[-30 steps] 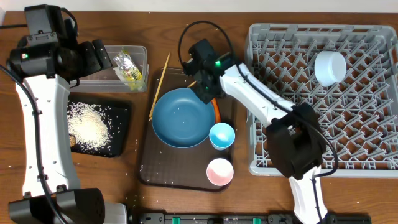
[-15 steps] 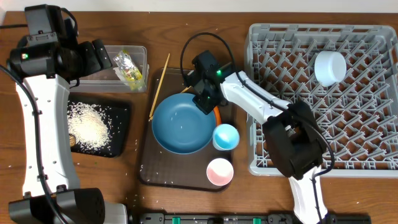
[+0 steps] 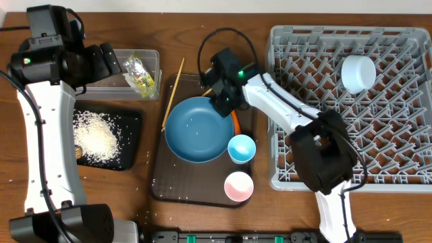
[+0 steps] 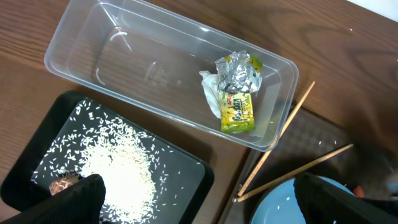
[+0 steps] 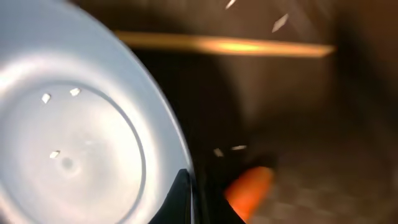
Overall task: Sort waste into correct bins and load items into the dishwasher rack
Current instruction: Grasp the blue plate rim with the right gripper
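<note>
My right gripper (image 3: 223, 102) is shut on the far right rim of the dark blue plate (image 3: 198, 128), which lies on the brown serving tray (image 3: 192, 185). In the right wrist view the dark fingers (image 5: 181, 198) pinch the plate (image 5: 74, 124) edge, with the orange carrot (image 5: 250, 185) just to their right. The carrot (image 3: 235, 122) peeks out beside the plate. One chopstick lies left of the plate, the other behind it. My left gripper (image 4: 199, 205) hangs open over the clear tub (image 4: 62, 56) and the black tray (image 4: 186, 174) of rice (image 4: 118, 168).
The wrapper (image 4: 239, 93) and paper wad (image 4: 210, 93) lie in the clear tub. A brown lump (image 4: 62, 183) sits on the black tray. A light blue cup (image 3: 241, 148) and a pink cup (image 3: 238, 186) stand on the serving tray. The grey rack (image 3: 405, 169) holds a bowl (image 3: 358, 73).
My right gripper has shut on the plate's rim. The plate slid a little toward the front and came back. The left arm has not moved.
</note>
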`<state>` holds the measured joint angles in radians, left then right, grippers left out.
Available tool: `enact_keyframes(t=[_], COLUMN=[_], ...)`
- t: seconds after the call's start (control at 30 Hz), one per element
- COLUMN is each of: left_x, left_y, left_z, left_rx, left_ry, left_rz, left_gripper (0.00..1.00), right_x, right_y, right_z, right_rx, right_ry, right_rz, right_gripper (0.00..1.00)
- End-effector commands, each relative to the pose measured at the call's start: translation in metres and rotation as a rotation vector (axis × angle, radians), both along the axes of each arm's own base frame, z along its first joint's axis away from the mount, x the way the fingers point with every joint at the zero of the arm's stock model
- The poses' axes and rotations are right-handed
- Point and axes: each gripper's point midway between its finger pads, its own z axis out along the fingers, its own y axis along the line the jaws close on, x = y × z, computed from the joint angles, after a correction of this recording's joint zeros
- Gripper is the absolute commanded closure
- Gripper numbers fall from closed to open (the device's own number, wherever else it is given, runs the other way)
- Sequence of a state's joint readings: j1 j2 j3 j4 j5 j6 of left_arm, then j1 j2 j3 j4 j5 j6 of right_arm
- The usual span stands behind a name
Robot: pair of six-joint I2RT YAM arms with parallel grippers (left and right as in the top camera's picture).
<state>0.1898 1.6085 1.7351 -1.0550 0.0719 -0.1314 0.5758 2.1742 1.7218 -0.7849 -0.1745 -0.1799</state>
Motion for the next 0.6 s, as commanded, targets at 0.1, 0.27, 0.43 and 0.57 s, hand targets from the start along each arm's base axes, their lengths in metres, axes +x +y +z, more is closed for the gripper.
enact_keyframes(t=[0.1,0.27,0.43,0.57], left_x=[-0.001,-0.001,-0.001,-0.001], left_y=[0.002,0.002,0.002,0.002], left_z=[-0.007,-0.007,-0.007,-0.007], left_rx=[-0.006,-0.006,-0.006,-0.006], left_ry=[0.022,0.022,0.022,0.022], left_rz=[0.009,0.009,0.009,0.009], left_gripper=[0.02,0.02,0.02,0.02], right_x=[0.041,0.053,0.041,0.015], right_y=[-0.03,-0.059,-0.048,-0.024], right_z=[0.104,0.134,0.111,0.069], right_rx=[0.073,0.072,0.111,0.141], right_ry=[-0.222,-0.292,-0.178,0.001], right_rz=[-0.167,-0.25,-0.213,-0.127], right_gripper=[0.99,0.99,0.96,0.68])
